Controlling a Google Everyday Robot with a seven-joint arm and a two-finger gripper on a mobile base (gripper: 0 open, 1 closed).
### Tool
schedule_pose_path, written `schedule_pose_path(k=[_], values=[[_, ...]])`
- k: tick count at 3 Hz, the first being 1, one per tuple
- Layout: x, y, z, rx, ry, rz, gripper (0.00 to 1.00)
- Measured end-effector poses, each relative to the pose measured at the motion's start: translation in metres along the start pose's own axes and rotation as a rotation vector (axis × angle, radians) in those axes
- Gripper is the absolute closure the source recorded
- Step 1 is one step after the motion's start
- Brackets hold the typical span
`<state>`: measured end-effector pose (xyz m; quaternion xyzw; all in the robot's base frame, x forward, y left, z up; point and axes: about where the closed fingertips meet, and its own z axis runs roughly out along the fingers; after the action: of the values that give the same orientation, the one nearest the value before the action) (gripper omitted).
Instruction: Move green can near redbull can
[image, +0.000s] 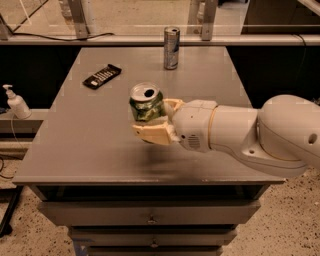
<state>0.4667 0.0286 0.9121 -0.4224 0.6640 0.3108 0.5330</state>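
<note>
The green can (145, 103), with mottled light-green markings and a silver top with a tab hole, is held upright between my gripper's cream fingers (152, 135). My gripper (156, 120) is shut on it and carries it above the middle of the grey table (80, 145); a shadow lies on the table below. The redbull can (171, 48), slim and silver-blue, stands upright near the table's far edge, well beyond the green can and slightly to its right. My white arm reaches in from the right.
A black flat remote control (101, 76) lies on the table's far left. A white pump bottle (17, 102) stands on a low shelf left of the table. A rail with posts runs behind the table. Drawers sit under the tabletop.
</note>
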Motion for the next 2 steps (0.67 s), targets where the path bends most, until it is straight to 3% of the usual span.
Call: schedule_pose_path(k=[2], values=[[-0.001,-0.011,-0.003,0.029,0.015,-0.016,1.0]])
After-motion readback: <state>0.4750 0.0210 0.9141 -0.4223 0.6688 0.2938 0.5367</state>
